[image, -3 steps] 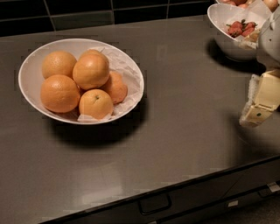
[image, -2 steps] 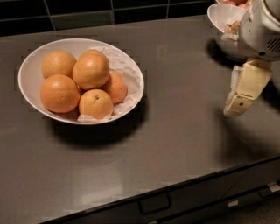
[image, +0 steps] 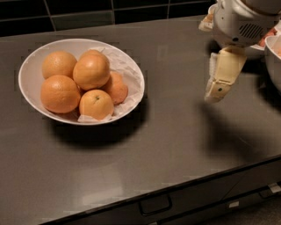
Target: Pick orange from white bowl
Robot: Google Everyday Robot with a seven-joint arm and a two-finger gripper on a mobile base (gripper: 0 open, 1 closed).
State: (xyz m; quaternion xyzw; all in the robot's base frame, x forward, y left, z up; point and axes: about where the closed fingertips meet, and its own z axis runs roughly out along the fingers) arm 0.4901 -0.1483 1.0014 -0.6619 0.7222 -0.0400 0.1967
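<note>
The camera view looks down on a dark grey counter (image: 175,145) that fills most of the frame, with a strip of black wall tiles (image: 83,9) along the top edge and a drawer front with a recessed handle (image: 156,204) along the bottom.

The white bowl (image: 30,66) sits in the upper left of the frame, wide and shallow, lined with crinkled white paper (image: 125,66) that shows along its right side. Five oranges are piled in it. The orange (image: 91,71) lies at the top of the pile, near the middle of the bowl; it is large, round and smooth, with a pale sheen on its skin. It rests on its neighbours: a second large orange (image: 59,64) to its upper left, a third large orange (image: 60,93) to its lower left, a smaller orange with a dark stem dimple (image: 96,104) at the front, and a half-hidden orange (image: 116,87) to its right, against the paper.

The gripper (image: 216,94) hangs in the upper right of the frame, well apart from the white bowl and to its right. It is cream-coloured, points down and slightly left over the bare counter, and hangs from the arm's rounded white wrist housing (image: 239,22). It is fully open. Its shadow (image: 228,132) falls on the counter below it.

At the right edge, partly behind the wrist housing, the rim of another white bowl (image: 272,61) shows, with something reddish (image: 268,37) just above it.
</note>
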